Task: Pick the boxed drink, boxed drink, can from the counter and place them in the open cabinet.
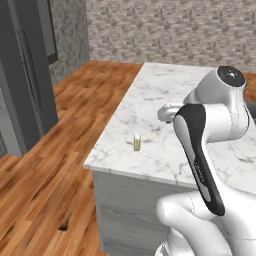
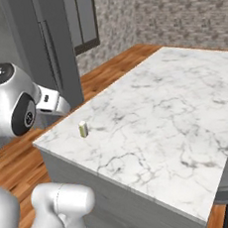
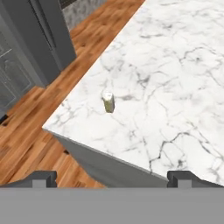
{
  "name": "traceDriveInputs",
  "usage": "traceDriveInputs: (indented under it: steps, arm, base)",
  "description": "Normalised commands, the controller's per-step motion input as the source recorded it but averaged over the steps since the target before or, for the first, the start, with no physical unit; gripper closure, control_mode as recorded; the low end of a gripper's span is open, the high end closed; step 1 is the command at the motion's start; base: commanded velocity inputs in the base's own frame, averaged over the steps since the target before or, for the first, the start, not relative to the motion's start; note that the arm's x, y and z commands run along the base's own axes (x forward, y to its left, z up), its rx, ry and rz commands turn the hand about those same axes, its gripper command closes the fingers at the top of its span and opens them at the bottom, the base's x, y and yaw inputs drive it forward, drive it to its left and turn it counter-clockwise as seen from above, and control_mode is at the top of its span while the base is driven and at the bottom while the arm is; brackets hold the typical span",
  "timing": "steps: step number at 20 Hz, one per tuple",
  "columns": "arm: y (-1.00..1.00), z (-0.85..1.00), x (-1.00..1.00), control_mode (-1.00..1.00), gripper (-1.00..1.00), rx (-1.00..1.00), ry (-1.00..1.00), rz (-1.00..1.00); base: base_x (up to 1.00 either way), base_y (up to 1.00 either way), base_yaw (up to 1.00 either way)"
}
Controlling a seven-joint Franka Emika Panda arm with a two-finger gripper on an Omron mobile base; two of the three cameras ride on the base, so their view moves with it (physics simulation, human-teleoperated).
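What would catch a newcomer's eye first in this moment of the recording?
A single small boxed drink stands upright, alone on the big white marble counter, near the corner closest to the robot. The gripper hangs open above that corner, looking down at the carton and not touching it. To the left, across the wooden floor, rise tall dark grey cabinets.

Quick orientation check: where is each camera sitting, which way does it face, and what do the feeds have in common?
Left base view: behind the arm's left, facing forward-down over the counter; the arm rises lower right.
Right base view: behind its right, same counter; arm at lower left.
Hand view: on the hand, looking down at the counter's corner; the open gripper at the bottom.
Shared: one boxed drink, upright near the corner.
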Motion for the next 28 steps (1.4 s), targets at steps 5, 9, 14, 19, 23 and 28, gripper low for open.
traceDriveInputs:
  steps: [5,9,14,19,23,28]
  arm:
    - [0.11,-0.32,0.46,-1.00,-1.00,0.00,0.01,-0.01]
    - [0.01,-0.27,0.56,-1.00,-1.00,0.00,0.00,0.00]
    - [0.02,-0.35,0.63,-1.00,-1.00,-0.02,0.00,0.00]
    - [0.12,-0.37,0.56,-1.00,-1.00,-0.05,0.01,0.00]
    - [0.14,-0.35,0.42,-1.00,-1.00,-0.05,0.04,0.00]
    - [0.06,-0.33,0.31,-1.00,-1.00,-0.01,0.03,0.00]
  base:
    - [0.00,0.00,0.00]
    - [0.00,0.00,0.00]
    - [0.00,0.00,0.00]
    - [0.00,0.00,0.00]
    - [0.00,0.00,0.00]
    - [0.00,0.00,0.00]
